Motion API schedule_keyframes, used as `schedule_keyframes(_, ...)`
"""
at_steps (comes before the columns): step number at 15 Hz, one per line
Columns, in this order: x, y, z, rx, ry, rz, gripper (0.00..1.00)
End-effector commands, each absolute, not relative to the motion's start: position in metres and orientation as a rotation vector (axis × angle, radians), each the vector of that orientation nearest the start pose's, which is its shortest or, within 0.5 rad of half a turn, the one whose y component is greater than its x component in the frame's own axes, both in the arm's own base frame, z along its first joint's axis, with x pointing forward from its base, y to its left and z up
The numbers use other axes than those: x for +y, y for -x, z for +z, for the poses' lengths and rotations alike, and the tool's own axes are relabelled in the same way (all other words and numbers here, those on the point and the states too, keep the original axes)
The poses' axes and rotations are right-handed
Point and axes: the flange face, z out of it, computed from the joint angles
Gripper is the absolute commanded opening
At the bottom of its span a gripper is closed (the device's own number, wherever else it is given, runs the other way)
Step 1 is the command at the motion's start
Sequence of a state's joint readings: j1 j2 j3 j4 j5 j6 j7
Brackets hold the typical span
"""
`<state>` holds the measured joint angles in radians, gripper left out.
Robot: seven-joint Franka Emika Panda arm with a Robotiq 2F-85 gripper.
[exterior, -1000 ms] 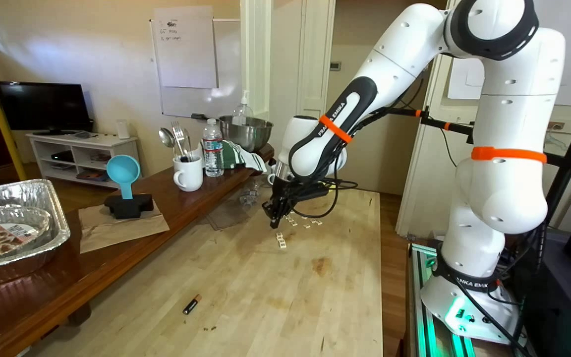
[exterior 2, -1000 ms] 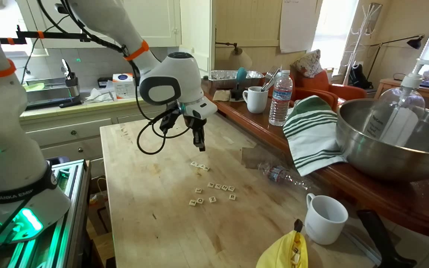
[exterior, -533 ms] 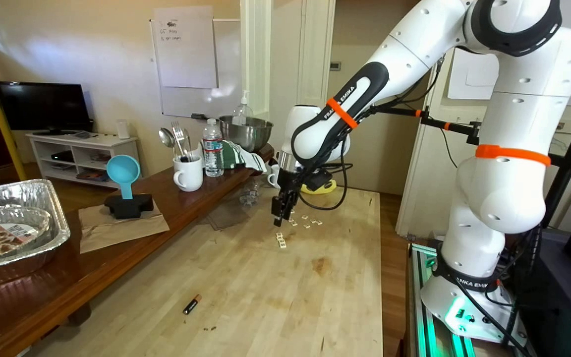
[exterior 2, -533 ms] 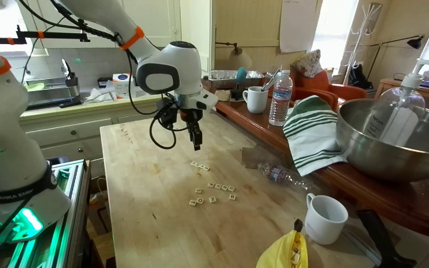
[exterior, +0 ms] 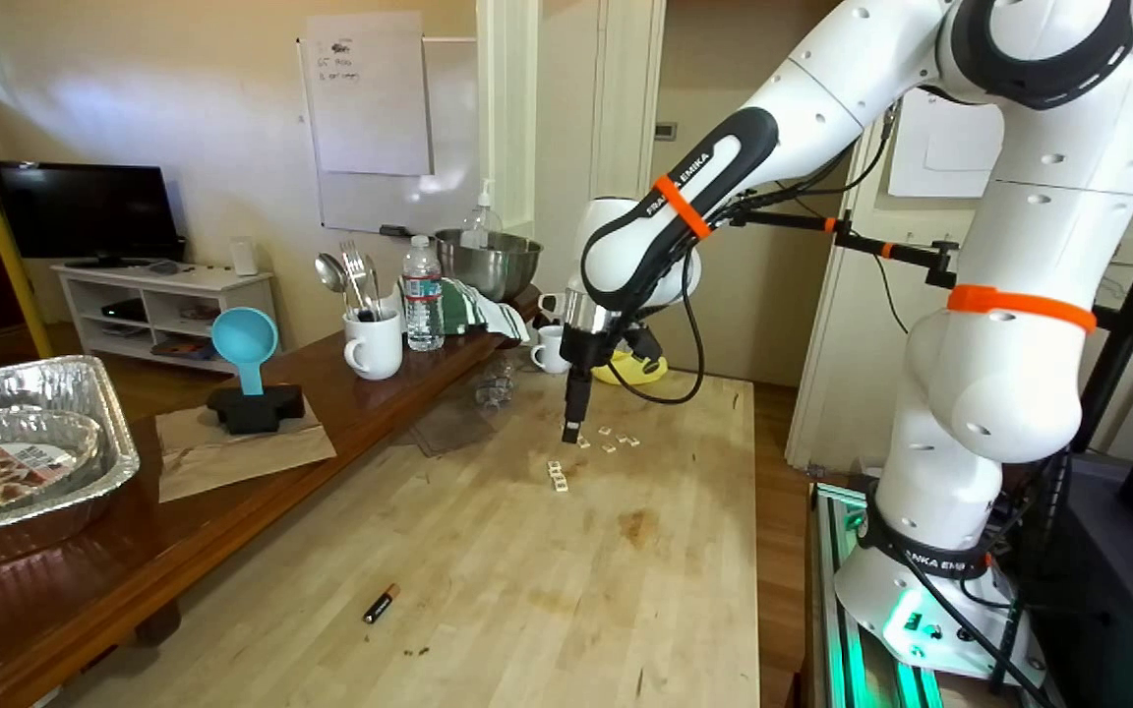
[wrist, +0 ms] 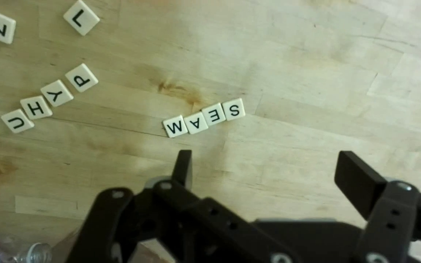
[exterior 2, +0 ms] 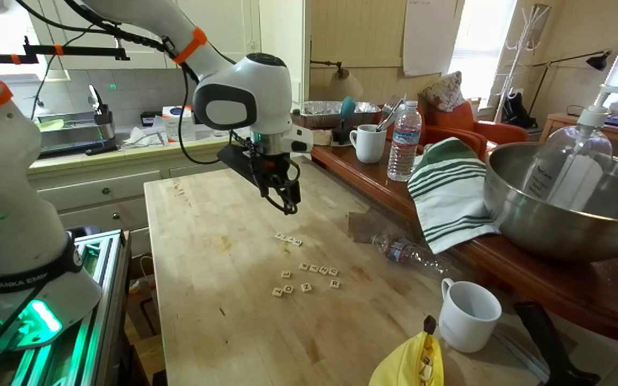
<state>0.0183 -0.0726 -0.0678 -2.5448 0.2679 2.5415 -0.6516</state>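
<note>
Bench: pale wood. Fingers: spread wide, holding nothing, raised over bench; height hard to judge. Row of four letter tiles: flat on bench, ahead of fingers in wrist view, shifted toward the finger at picture left; long axis nearly along the line joining both fingers, slightly skewed. Loose tile: well apart.

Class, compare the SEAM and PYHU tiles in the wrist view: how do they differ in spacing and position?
Spacing: the SEAM tiles are packed closely, while the PYHU tiles are looser, with a gap beside the P tile.
Position: the SEAM tiles lie near the picture's middle, closer to the gripper; the PYHU tiles are towards the left edge.
Shared: both sets are four pale squares, one black letter apiece, face up.
</note>
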Motion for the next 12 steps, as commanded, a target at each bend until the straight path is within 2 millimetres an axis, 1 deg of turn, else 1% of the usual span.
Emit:
schedule_keyframes(1,-0.0312,-0.4464,0.3071,-0.779,2.889,-0.136,1.0)
schedule_keyframes(7,-0.0324,-0.4442,0.3093,-0.95,2.883,-0.147,1.0)
schedule_keyframes(12,-0.0326,-0.4439,0.3102,-1.011,2.899,-0.154,1.0)
